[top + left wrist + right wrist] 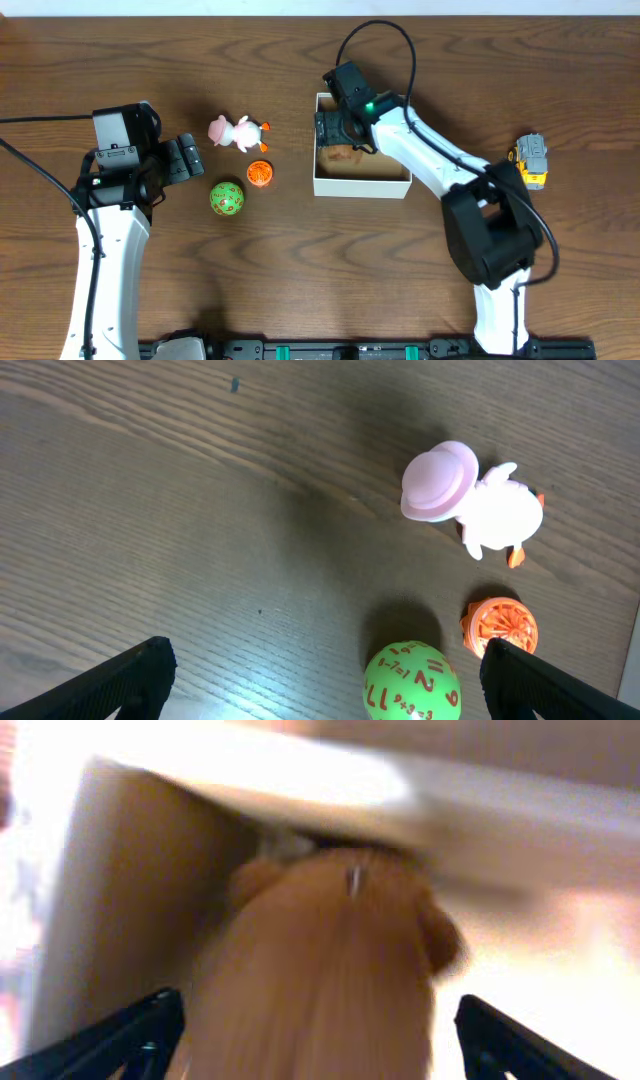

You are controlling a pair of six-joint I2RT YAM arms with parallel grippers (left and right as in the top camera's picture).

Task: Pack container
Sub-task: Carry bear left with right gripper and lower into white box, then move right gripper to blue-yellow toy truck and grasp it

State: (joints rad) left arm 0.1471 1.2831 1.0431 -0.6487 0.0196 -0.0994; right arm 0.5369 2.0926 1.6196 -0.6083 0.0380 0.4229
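Note:
The container (360, 187) is a shallow white box with a tan inside, right of the table's middle. A brown plush toy (341, 155) lies in its left part. My right gripper (336, 128) hovers over that toy. In the right wrist view its fingers (320, 1020) are spread wide on either side of the brown toy (330, 940), next to the container's inner wall (120, 890). My left gripper (190, 158) is open and empty. In the left wrist view its fingers (325, 665) are above bare wood, with a green number ball (412, 682) just inside the right finger.
A pink-and-white duck toy (238, 132) (470, 500), a small orange ball (259, 174) (499, 625) and the green ball (227, 198) lie between my left gripper and the container. A yellow-grey toy vehicle (530, 160) sits at the far right.

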